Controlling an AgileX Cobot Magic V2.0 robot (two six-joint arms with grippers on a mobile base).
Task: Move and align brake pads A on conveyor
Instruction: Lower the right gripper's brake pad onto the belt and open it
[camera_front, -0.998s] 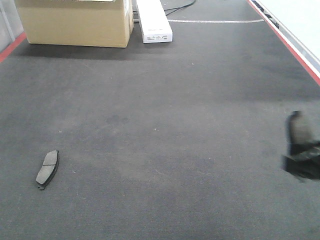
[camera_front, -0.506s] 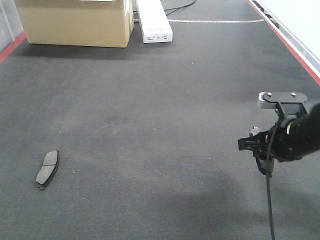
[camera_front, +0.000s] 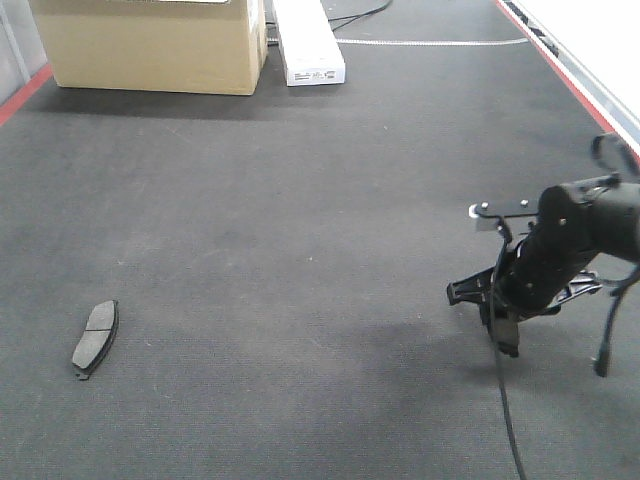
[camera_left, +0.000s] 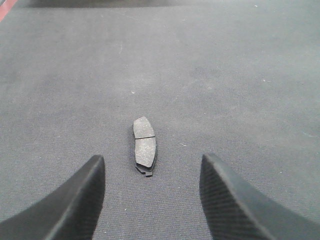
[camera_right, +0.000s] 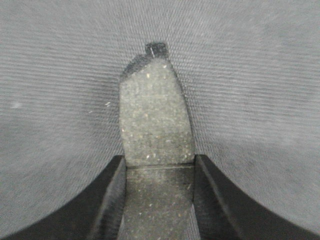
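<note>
Conveyor (camera_front: 300, 200): two pads seen, well apart, so aligning needs long carry.
Right arm (camera_front: 565, 235): 4 o'clock in front view, low over belt. Right jaws pinching held pad (camera_right: 156, 115) by its middle; risk: pad pivots or slips at release, lands crooked.
Lying pad (camera_front: 95, 338): 8 o'clock; left jaws spread just behind it.
Against half second ago: arm lower, nearer centre; lying pad unmoved.

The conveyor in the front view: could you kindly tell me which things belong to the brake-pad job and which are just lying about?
Job: conveyor; loose brake pad on its left side; second brake pad clamped in the right tool; open left tool facing the loose one.
Lying about: cardboard box; white carton, both at the belt's far end.
</note>
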